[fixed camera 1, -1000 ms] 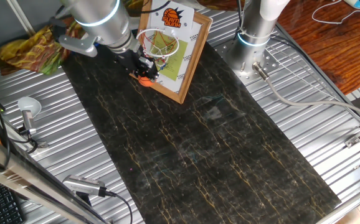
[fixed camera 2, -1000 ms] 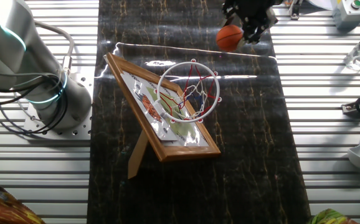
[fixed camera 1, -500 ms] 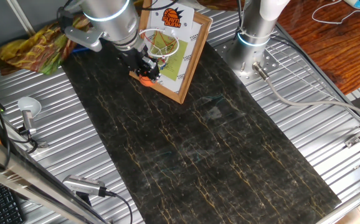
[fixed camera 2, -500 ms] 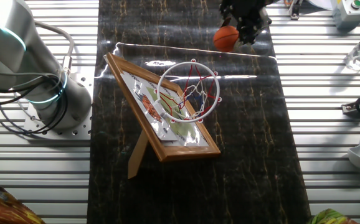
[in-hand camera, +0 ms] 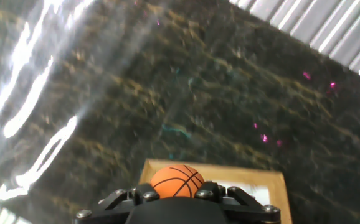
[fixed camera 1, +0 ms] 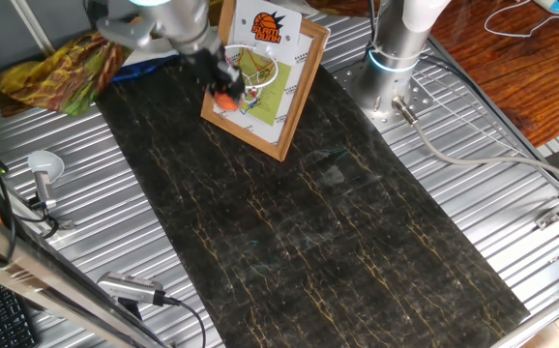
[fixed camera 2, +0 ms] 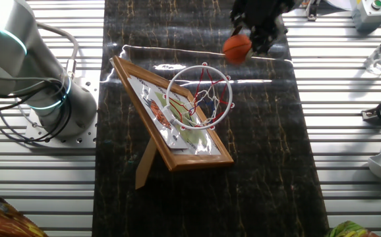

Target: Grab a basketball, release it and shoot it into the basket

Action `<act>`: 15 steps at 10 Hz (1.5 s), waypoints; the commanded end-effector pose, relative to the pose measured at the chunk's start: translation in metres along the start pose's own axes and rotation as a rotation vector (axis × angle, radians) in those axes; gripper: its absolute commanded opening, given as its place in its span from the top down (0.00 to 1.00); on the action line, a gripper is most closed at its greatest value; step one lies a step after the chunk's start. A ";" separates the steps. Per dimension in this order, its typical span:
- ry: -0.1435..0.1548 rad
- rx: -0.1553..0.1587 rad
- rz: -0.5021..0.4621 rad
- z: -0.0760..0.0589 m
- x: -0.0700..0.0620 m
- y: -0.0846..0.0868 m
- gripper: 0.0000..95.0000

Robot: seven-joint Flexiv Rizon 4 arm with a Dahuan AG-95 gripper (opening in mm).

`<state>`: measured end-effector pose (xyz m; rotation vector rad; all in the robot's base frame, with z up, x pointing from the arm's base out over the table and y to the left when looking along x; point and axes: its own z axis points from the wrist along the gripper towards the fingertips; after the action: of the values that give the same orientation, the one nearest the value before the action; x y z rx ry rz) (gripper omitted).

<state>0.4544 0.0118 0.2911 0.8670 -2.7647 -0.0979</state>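
1. Fingers (fixed camera 2: 255, 41) of the arm's dark two-finger hand were closed on the small orange toy basketball with thin dark seams (fixed camera 2: 237, 47), which hung in the air just beyond the rim of the white hoop with its red-and-white net (fixed camera 2: 200, 95), on the side away from the backboard.

2. In the hand view the ball (in-hand camera: 177, 180) sat at the very tips, above the wooden frame edge of the pale green-and-white backboard (in-hand camera: 273, 177), not visibly above the hoop.

3. My worry was the line-up: if let go from there, the ball looked likely to drop short of the ring, strike the rim or the frame, and bounce off across the dark marbled desk mat (fixed camera 2: 263, 151).

4. The hold looked shallow, so a quick swing might have flicked the ball loose early.

5. From the one fixed view the hand (fixed camera 1: 223, 75) was blurred and very near the leaning backboard (fixed camera 1: 279, 92); a nudge there could have tipped the propped board and moved the hoop.
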 end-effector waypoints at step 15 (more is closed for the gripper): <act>0.006 -0.008 -0.078 0.041 0.065 -0.025 1.00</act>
<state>0.4064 -0.0475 0.2596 0.9754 -2.7262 -0.1191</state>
